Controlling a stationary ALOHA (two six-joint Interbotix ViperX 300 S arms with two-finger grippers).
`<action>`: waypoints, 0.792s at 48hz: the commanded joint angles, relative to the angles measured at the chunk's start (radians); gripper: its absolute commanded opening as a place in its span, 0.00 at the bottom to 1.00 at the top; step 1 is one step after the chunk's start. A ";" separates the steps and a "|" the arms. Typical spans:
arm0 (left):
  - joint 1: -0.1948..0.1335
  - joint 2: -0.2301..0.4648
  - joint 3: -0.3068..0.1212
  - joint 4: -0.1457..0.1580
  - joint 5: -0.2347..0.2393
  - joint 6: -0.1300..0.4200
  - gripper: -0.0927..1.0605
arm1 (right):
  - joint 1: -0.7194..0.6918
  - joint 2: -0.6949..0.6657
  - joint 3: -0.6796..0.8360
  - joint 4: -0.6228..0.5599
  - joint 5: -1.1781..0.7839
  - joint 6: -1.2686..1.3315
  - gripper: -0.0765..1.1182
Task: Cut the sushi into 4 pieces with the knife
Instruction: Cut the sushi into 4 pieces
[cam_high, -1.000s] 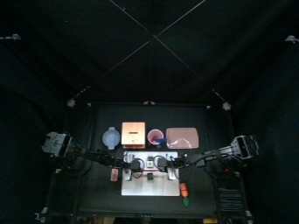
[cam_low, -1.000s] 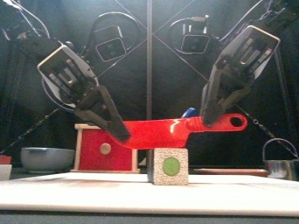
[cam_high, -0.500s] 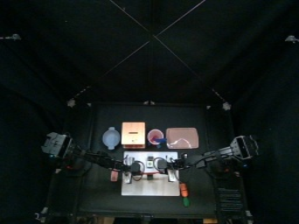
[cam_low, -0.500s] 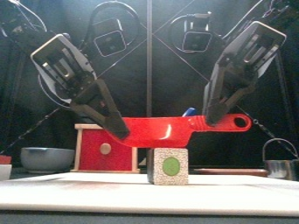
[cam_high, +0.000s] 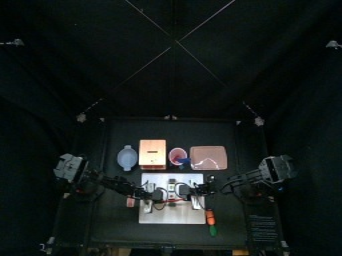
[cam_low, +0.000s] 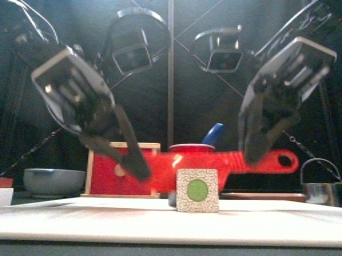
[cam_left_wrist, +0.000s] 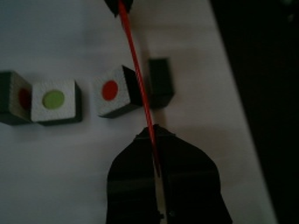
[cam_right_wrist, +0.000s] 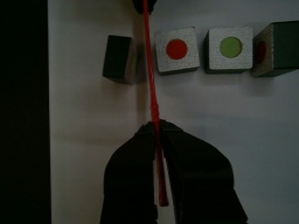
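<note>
Left end effector (cam_left_wrist: 146, 131) and right end effector (cam_right_wrist: 149, 127) each clamped on one end of red knife (cam_right_wrist: 146, 79). Blade lined over gap between end block (cam_right_wrist: 117, 58) and red-dot piece (cam_right_wrist: 177, 48). Sushi row on white cutting board (cam_right_wrist: 82, 131), end block nearest board's edge. Recommendation: lower both ends evenly, blade upright, square to row; avoid sideways drag.

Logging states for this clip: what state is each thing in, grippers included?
Knife: held at both ends, blade on edge between two sushi blocks.
Sushi: four blocks apart, in a row on the board.
Left gripper: shut on knife.
Right gripper: shut on knife.
</note>
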 joint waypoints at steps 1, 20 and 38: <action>-0.020 0.020 -0.017 0.000 0.000 0.003 0.25 | -0.015 -0.003 -0.015 0.003 -0.015 0.003 0.12; -0.021 0.143 -0.018 -0.061 0.000 0.003 0.25 | 0.015 0.104 -0.017 0.057 -0.052 0.003 0.12; -0.054 0.106 -0.021 -0.066 0.000 0.005 0.26 | 0.066 0.098 -0.041 0.084 -0.055 0.003 0.12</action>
